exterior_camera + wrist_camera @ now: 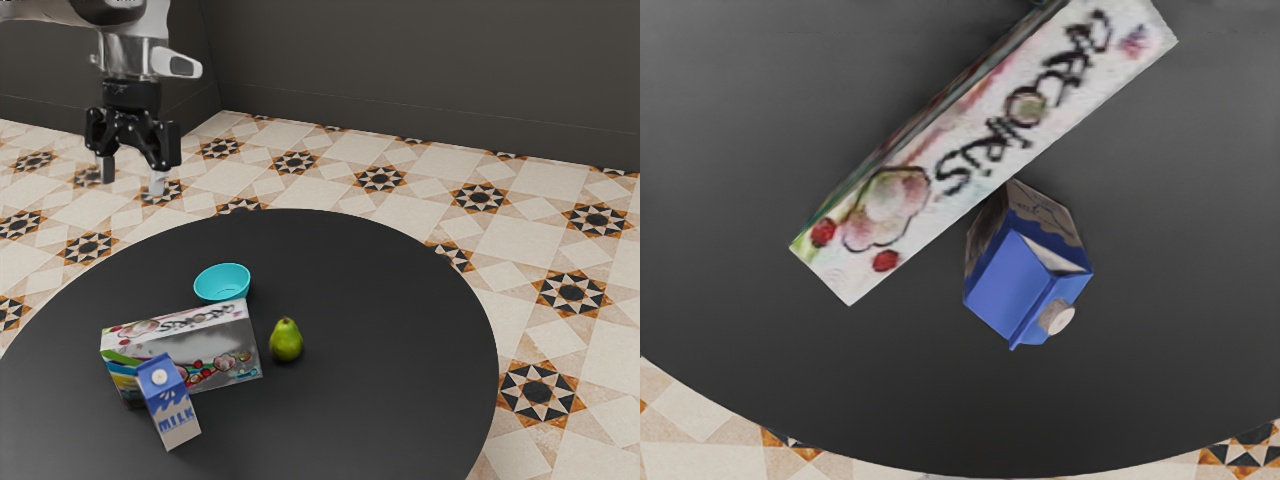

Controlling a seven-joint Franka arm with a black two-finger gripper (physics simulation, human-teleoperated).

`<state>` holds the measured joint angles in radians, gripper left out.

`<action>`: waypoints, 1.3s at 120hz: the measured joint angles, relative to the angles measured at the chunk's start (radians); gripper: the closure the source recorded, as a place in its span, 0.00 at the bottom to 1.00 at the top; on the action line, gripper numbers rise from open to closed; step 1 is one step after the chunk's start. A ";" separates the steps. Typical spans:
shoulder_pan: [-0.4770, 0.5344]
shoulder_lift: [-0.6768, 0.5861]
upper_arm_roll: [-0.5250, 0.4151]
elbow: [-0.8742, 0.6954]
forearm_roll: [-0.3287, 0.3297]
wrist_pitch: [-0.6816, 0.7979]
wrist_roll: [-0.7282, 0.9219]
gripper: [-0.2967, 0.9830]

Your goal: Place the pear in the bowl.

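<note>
Have gripper (131, 176) released, empty; in the exterior view, see pear (286, 343) on table (390, 330), between four and five o'clock from bowl (222, 284).

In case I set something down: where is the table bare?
A wide bare patch lies between the pear and the table's rim at the exterior view's right; another beyond the bowl, toward the far rim. Crowded: around the box, with milk carton, bowl and pear close.
</note>
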<state>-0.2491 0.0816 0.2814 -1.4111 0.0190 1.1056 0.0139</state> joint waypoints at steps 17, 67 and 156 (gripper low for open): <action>0.001 0.002 0.002 -0.010 0.003 0.217 0.006 0.23; 0.013 0.030 -0.122 -0.002 0.008 0.449 0.117 0.23; -0.022 0.085 -0.236 -0.509 -0.080 0.973 0.433 0.23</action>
<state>-0.2715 0.1663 0.0450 -1.9203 -0.0613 2.0786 0.4472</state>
